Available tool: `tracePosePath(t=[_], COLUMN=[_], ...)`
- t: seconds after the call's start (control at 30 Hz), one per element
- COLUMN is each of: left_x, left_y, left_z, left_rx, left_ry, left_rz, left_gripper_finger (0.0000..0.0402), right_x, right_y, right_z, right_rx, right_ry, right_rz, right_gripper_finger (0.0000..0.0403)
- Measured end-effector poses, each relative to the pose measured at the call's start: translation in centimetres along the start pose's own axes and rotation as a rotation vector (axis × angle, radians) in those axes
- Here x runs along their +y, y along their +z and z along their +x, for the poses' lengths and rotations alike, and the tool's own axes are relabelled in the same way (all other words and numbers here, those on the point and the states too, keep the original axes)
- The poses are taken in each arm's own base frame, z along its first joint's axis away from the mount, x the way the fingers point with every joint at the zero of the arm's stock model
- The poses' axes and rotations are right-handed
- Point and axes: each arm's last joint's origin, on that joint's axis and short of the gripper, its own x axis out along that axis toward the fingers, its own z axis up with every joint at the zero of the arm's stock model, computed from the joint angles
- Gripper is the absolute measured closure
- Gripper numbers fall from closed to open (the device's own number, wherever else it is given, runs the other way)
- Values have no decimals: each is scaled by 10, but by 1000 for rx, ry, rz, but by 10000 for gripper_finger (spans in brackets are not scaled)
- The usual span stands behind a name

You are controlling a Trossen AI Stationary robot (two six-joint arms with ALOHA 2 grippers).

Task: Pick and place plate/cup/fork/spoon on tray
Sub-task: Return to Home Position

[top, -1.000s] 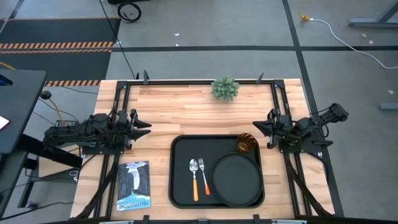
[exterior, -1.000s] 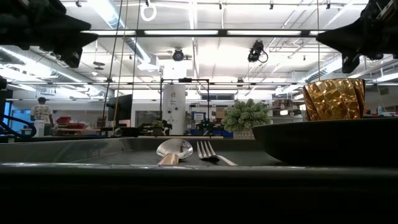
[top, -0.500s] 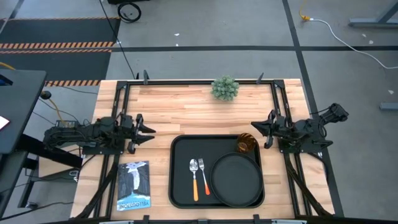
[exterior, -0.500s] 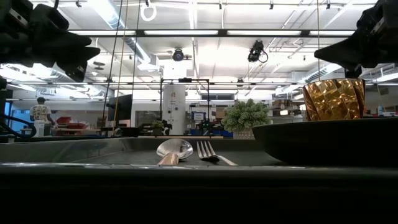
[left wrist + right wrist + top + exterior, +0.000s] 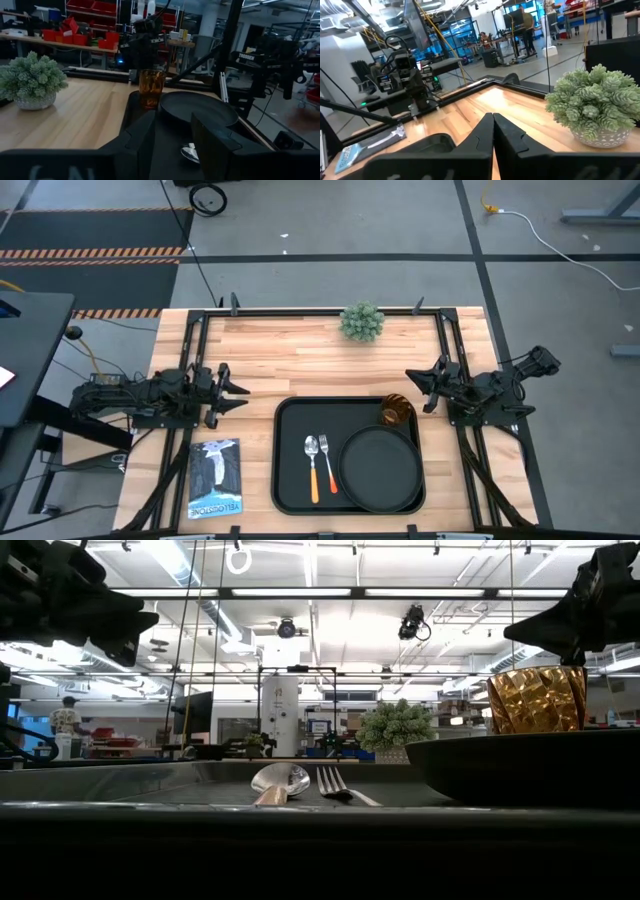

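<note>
The black tray (image 5: 292,480) lies at the near middle of the table. On it the round black plate (image 5: 380,470) lies flat at the right, and the amber cup (image 5: 396,411) stands upright in the far right corner. The spoon (image 5: 312,455) and the fork (image 5: 328,461) lie side by side left of the plate, handles toward the near edge. My left gripper (image 5: 236,392) is open and empty, left of the tray; the left wrist view (image 5: 172,127) shows its gap. My right gripper (image 5: 413,378) is shut and empty, above the table just beyond the cup; it also shows in the right wrist view (image 5: 493,119).
A small green potted plant (image 5: 361,322) stands at the far edge. A blue booklet (image 5: 214,478) lies left of the tray near the front edge. Black frame rails (image 5: 446,350) run along the table's sides.
My left gripper has come down a little and drawn slightly toward the near edge. My right gripper has also come down a little above the cup. The things on the tray have stayed where they were.
</note>
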Motion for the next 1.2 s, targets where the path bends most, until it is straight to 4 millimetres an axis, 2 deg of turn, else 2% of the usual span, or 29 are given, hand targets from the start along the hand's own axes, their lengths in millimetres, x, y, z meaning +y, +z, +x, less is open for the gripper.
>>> tracePosePath(t=[1.2], left_x=[0], left_y=[-1], left_z=[0], left_rx=[5], left_ry=[3], left_rz=[-26], left_gripper_finger=[266], right_x=[0], right_y=[0], right_z=[0], right_rx=[-2], right_ry=[4], right_rz=[4], right_gripper_finger=[390])
